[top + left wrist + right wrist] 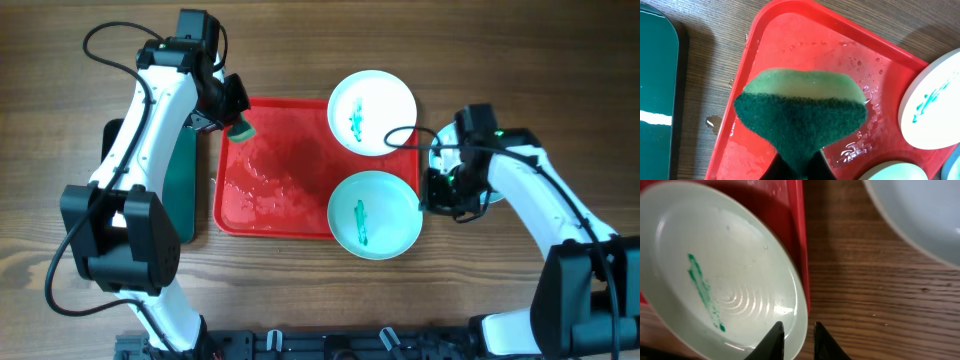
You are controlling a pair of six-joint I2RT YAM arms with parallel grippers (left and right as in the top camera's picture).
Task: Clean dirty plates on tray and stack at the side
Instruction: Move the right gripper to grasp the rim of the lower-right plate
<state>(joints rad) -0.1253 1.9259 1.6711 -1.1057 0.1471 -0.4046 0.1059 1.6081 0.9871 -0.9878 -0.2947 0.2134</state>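
The red tray [280, 190] lies mid-table, wet inside. A white plate [372, 112] with a green smear sits at its far right corner. A second smeared plate [375, 215] overhangs its near right corner. My right gripper [425, 200] is closing on this plate's right rim, one finger inside and one outside, as the right wrist view shows [799, 330]. A third plate [920, 215] lies on the wood to the right, mostly hidden under my right arm. My left gripper [238, 125] is shut on a green sponge [800, 115] above the tray's far left corner.
A dark green black-rimmed tray [185, 190] lies just left of the red tray, under my left arm. Water drops sit on the wood between the two trays [712, 122]. Cables hang from both arms.
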